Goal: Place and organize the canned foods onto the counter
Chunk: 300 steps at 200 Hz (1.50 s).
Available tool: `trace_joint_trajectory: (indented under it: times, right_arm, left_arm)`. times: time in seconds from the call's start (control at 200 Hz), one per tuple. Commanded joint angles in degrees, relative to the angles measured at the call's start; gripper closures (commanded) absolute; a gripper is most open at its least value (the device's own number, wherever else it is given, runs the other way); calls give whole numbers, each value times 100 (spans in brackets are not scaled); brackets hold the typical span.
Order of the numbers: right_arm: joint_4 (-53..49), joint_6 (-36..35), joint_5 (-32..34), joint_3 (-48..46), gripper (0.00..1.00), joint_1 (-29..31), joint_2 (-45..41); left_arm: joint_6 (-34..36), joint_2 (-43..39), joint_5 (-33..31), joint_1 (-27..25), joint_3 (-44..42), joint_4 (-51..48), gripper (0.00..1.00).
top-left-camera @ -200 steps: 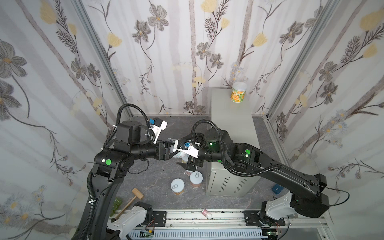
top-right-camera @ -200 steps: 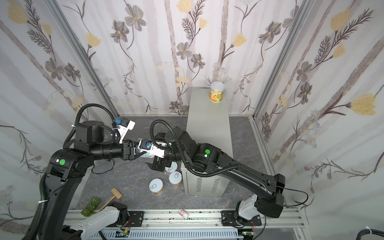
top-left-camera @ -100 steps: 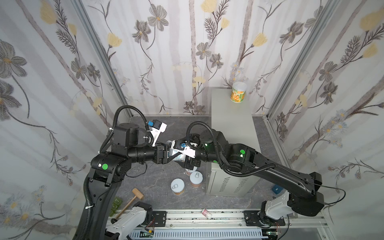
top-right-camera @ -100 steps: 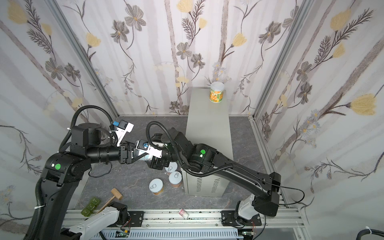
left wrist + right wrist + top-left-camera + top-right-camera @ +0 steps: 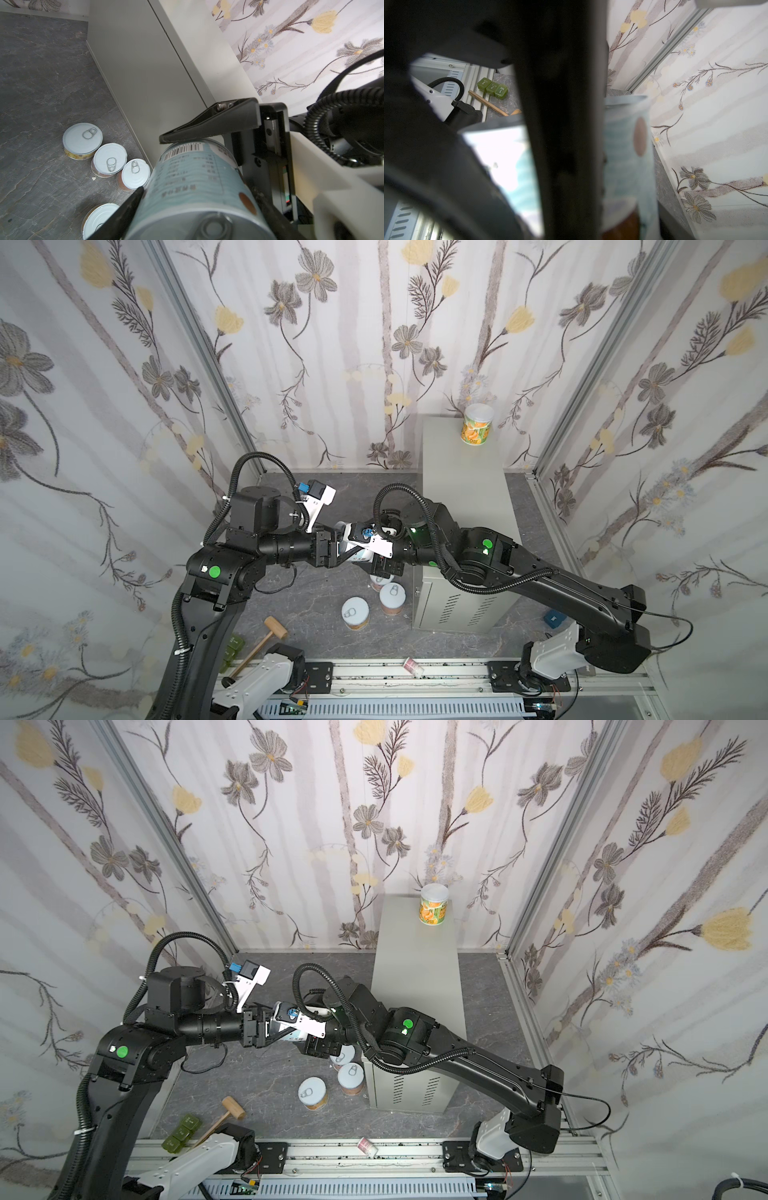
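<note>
Pale blue can (image 5: 197, 187) is held on its side in mid-air between the two arms, just beside the counter (image 5: 461, 489) and above the floor (image 5: 316, 614). A hand-over to the right arm is judged to be the step in hand.

The right gripper (image 5: 297, 1038) is clamped across the far end, with one finger (image 5: 207, 122) pressed onto the barcode and its partner hidden beneath. The left gripper (image 5: 272, 1031) flanks the lid end. Whether its jaws press or stand just clear cannot be told.

Release is best completed only once the right grip sits square. The pale blue can should be turned upright before it is lowered.

The other cans (image 5: 109, 160) stand on the floor directly below, so a slip would scatter them. The counter's top is bare except for an orange-labelled can (image 5: 477, 429) at the far corner by the wall, so ample room is left along it. Its near left edge must be cleared on the lift.
</note>
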Motion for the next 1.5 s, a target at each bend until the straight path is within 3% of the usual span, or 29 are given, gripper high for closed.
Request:
trace_joint_trajectory:
  times: [0.0,0.065,0.14,0.55,0.644,0.984,1.094,1.234,1.494]
  right_arm:
    - [499,-7,-68,57,34,2,-81]
    - [516,8,-83,54,35,-3,-94]
    - [517,2,-85,54,35,-9,-93]
    - [525,86,-219,-139,35,-77,-328]
    - [603,279,-636,-238,35,-280,-580]
    - [1391,1448,-1992,-754,32,-1224,-1530]
    - [1619,2062,-2307,-898,31,-1554,-1707]
    - [2066,3337,-2783,-1071,32,-2174,-1861]
    - [2611,4340,-3170,-1404,31,-2499,-2075]
  left_arm:
    - [-92,-24,55,-4,-10,239,17]
    - [-194,-34,62,2,-52,359,12]
    - [-284,-37,46,8,-89,475,0]
    - [-679,-173,-709,91,411,1132,0]
    - [-689,-217,-847,199,477,1237,0]
    - [-1537,-148,430,230,216,3087,0]
    - [-1928,48,737,-4,247,3876,0]
    - [-1900,360,627,-585,365,4258,0]
    - [-1188,905,-372,-1469,819,3834,0]
